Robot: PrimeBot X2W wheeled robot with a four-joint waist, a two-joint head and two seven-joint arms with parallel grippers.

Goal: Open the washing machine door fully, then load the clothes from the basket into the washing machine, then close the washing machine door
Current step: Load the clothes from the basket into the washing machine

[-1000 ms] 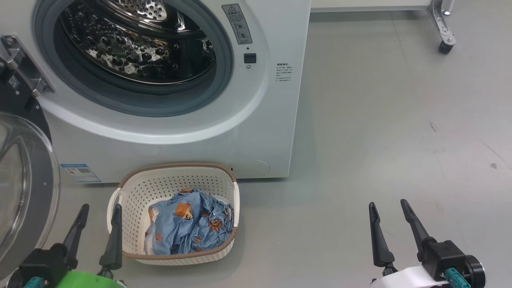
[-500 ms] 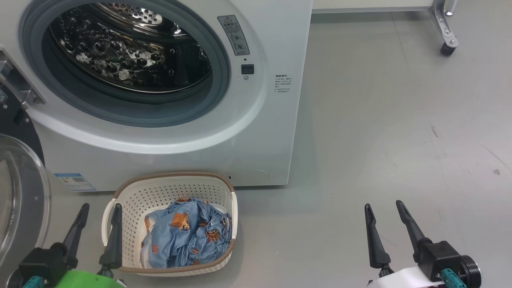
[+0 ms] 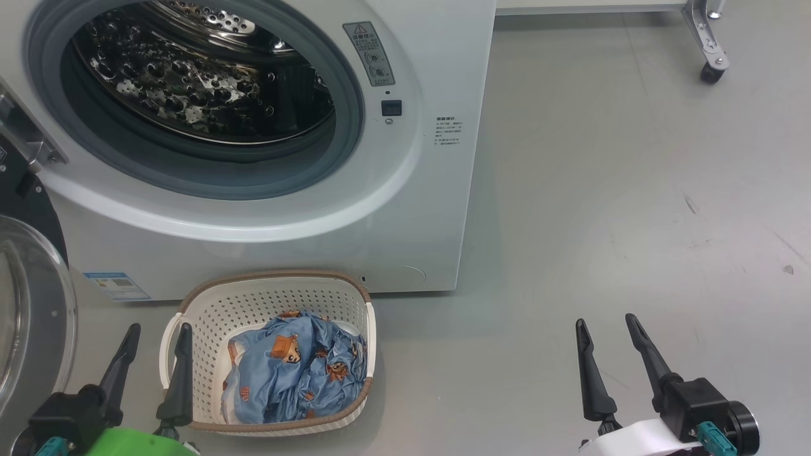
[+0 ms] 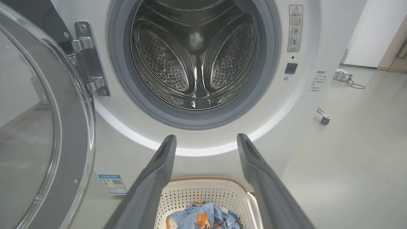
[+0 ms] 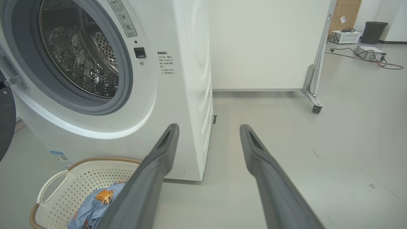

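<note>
Two grippers hang low over the grey floor, each with its jaws spread wide and holding nothing. The clothes [image 3: 298,370], a crumpled heap of light blue printed fabric with a little white cloth at one edge, lie in the cream perforated basket [image 3: 253,304]. It stands on the floor directly before the washing machine [image 3: 405,209], below the opening.

The left gripper [image 3: 159,329] is just beside the basket's near-left handle. The right gripper [image 3: 605,322] is well apart, over bare floor.

The fabric looks light, limp and easily bunched (a pinch on one fold would likely lift a trailing piece, not the whole heap). The raised ridge at the heap's centre seems the best hold.

The washing machine door [image 3: 31,316] stands swung out to the left on its hinge [image 4: 90,60]. Its glass bowl is near the left gripper's outer side, so a leftward sweep risks striking it.

The steel drum [image 3: 190,82] appears empty. The basket's wall and brown rim may snag the fingers, and the grey gasket [image 3: 348,107] may catch hanging cloth.
</note>
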